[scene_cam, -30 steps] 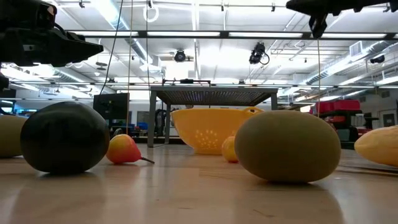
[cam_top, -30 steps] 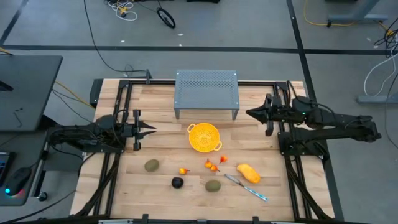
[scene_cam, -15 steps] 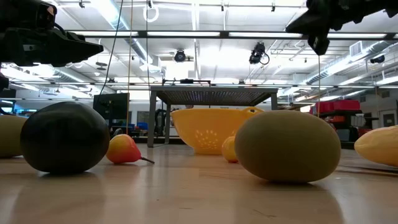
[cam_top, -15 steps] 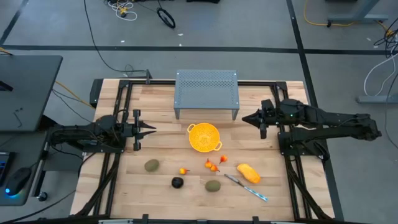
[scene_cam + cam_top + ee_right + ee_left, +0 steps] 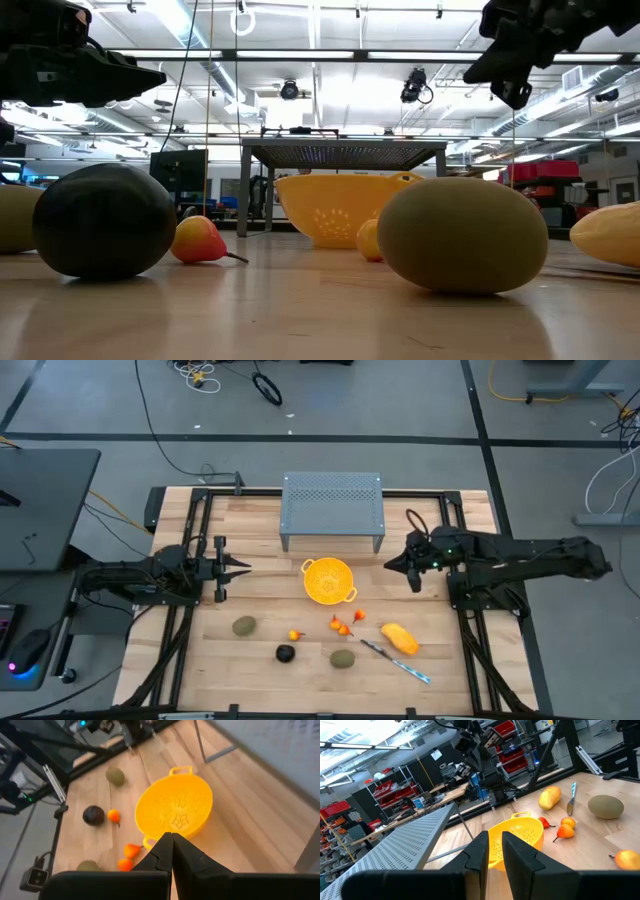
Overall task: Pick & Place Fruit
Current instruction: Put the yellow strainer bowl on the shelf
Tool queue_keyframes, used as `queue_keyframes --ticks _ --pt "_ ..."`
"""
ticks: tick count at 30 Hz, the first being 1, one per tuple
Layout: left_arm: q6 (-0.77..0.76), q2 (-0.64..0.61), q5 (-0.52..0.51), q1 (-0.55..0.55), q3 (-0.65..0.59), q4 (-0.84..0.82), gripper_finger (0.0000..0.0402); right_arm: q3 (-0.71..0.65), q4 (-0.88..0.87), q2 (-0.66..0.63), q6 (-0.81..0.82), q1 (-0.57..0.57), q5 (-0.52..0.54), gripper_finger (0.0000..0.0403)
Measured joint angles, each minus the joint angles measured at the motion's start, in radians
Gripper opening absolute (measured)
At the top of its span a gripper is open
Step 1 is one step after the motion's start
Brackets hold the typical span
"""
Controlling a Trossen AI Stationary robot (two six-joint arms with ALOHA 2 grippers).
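Your fruit all sits on the desk (image 5: 250,530), front half: yellow oblong (image 5: 399,637) at right, knife (image 5: 395,660) just beside it; green ovals at (image 5: 244,626) and (image 5: 343,658); black ball (image 5: 285,653) between them, slightly nearer the front; small orange bits (image 5: 342,625) near centre, one more (image 5: 295,635) w/ the ball. None is in the colander (image 5: 328,579), which stands mid-desk, in front of the grey perforated rack (image 5: 333,508).

Right pincer (image 5: 388,564) hangs above the desk just right of the colander, tips pressed together, holding nothing. Left pincer (image 5: 245,568) waits at the left side, fingers a narrow slit apart, empty.

Desk is light wood planks in a black frame. Around it: grey floor w/ cables; behind, a workshop w/ ceiling strip lights and shelves of red bins.
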Motion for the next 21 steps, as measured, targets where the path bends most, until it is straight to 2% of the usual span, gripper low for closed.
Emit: queue_keyframes --ticks 21 --pt "0.0 0.0 0.0 0.0 0.0 0.0 0.0064 -0.002 0.0 0.218 0.073 0.16 -0.002 0.0006"
